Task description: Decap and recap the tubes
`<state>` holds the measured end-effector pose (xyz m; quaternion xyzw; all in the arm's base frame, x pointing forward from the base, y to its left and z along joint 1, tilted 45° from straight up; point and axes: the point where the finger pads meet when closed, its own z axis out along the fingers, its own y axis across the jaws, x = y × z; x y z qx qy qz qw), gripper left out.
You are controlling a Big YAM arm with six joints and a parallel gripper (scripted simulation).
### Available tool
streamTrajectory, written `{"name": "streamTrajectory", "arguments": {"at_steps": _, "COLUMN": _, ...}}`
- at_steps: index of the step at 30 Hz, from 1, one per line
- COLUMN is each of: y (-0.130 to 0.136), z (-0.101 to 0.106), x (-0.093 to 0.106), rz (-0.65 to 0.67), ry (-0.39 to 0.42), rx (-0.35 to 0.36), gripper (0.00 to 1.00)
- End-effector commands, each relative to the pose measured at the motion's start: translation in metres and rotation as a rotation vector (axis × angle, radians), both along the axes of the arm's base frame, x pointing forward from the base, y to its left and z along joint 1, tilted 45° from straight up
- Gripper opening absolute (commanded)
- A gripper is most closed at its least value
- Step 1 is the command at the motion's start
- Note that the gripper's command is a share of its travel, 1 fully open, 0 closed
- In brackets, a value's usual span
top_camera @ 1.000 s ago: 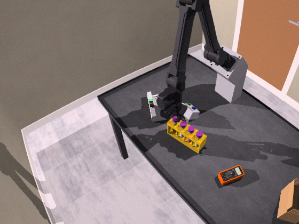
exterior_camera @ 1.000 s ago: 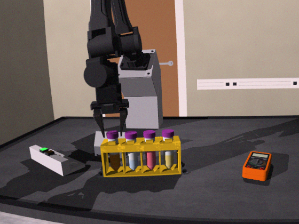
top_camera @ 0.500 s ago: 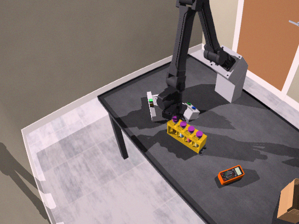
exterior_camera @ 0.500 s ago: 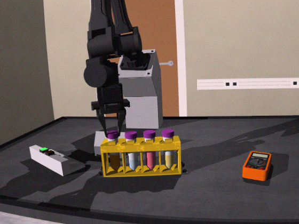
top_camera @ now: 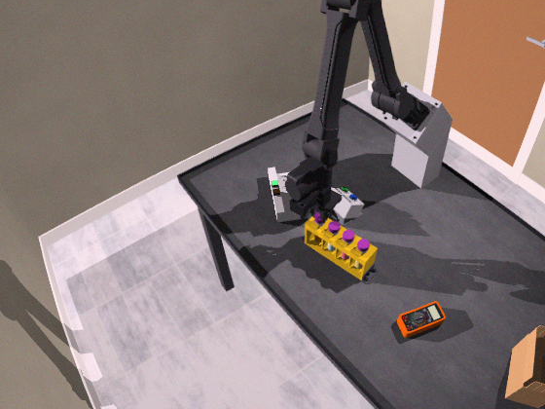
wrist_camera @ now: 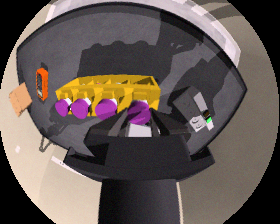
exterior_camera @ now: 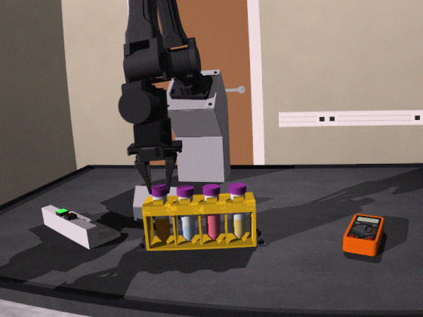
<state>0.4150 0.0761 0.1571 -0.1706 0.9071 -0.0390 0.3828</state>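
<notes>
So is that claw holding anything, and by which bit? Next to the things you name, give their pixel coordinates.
No: the gripper (top_camera: 319, 216) (exterior_camera: 159, 192) (wrist_camera: 139, 110) is open and empty, just above the purple cap (top_camera: 318, 218) (exterior_camera: 159, 189) (wrist_camera: 138, 113) of the brown-filled tube (top_camera: 316, 239) (exterior_camera: 162, 229).

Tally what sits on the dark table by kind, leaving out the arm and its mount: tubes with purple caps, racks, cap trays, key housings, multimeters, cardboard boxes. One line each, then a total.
Capped tubes: 4
Yellow rack: 1
Cap tray: 1
Key housing: 1
Orange multimeter: 1
Cardboard box: 1
Total: 9
</notes>
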Motion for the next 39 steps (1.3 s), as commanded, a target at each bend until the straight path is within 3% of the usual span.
{"name": "streamTrajectory", "arguments": {"at_steps": 1, "y": 0.0006, "z": 0.0075, "x": 0.0005, "rz": -0.122, "ry": -0.014, "rx": 0.136, "gripper": 0.00}}
{"name": "streamTrajectory", "arguments": {"at_steps": 4, "y": 0.0006, "z": 0.0074, "x": 0.0006, "rz": -0.145, "ry": -0.012, "rx": 0.159, "gripper": 0.00}}
{"name": "streamTrajectory", "arguments": {"at_steps": 16, "y": 0.0009, "z": 0.0074, "x": 0.0005, "rz": -0.413, "ry": 0.013, "rx": 0.435, "gripper": 0.00}}
{"name": "streamTrajectory", "arguments": {"at_steps": 24, "y": 0.0012, "z": 0.0075, "x": 0.0031, "rz": -0.408, "ry": 0.019, "rx": 0.423, "gripper": 0.00}}
{"name": "streamTrajectory", "arguments": {"at_steps": 25, "y": 0.0016, "z": 0.0028, "x": 0.0019, "rz": -0.413, "ry": 0.022, "rx": 0.433, "gripper": 0.49}}
{"name": "streamTrajectory", "arguments": {"at_steps": 35, "y": 0.0012, "z": 0.0071, "x": 0.0036, "rz": -0.408, "ry": 0.019, "rx": 0.423, "gripper": 0.49}}
{"name": "streamTrajectory", "arguments": {"at_steps": 39, "y": 0.0014, "z": 0.0091, "x": -0.0012, "rz": -0.340, "ry": 0.007, "rx": 0.363, "gripper": 0.49}}
